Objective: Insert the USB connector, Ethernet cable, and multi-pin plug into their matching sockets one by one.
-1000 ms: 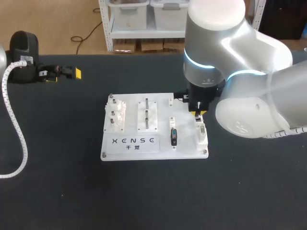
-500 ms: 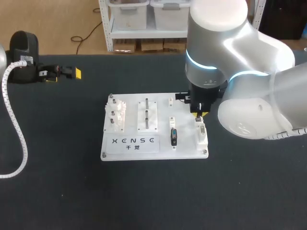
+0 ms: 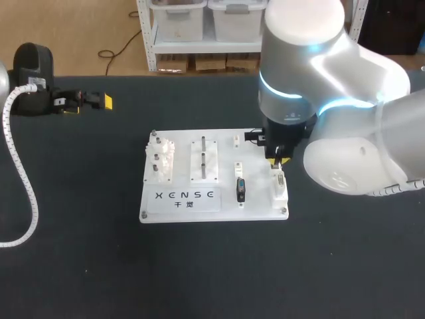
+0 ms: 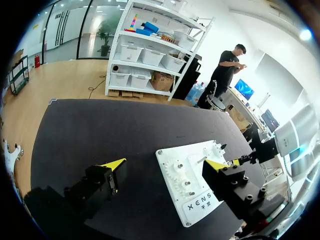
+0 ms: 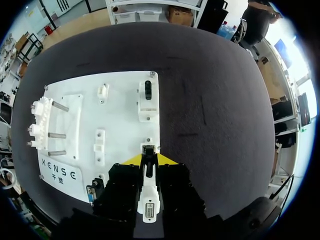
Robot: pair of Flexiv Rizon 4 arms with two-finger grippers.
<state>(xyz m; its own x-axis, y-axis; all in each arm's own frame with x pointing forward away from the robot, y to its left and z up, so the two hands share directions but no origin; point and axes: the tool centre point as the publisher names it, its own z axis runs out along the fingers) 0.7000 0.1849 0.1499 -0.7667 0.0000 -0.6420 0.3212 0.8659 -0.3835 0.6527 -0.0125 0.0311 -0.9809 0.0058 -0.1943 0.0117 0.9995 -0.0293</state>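
Mostly, the danger lies at the right gripper (image 5: 148, 159), which hangs over the right-hand edge of the white board (image 3: 257, 174) with a small dark plug (image 5: 148, 148) at its tip. It is clamped on that plug. The plug sits at the far end of a white block (image 3: 281, 191) on the board, in line with a grey multi-pin connector (image 5: 149, 206) set in the same block under the gripper. If the plug meets its socket tilted or off to one side, a downward push would likely jam it, bend contacts, or twist it out of line. A hard push could also slide the board, should it merely rest on the table (image 3: 99, 266), a dark matte surface. A black connector (image 3: 240, 189) stands in another holder nearer the board's middle, close enough to be clipped by a careless sideways move. The left gripper (image 4: 166, 164) is spread wide and holds nothing. It sits near the table's far left corner, well apart from the board, leaving the working arm room.
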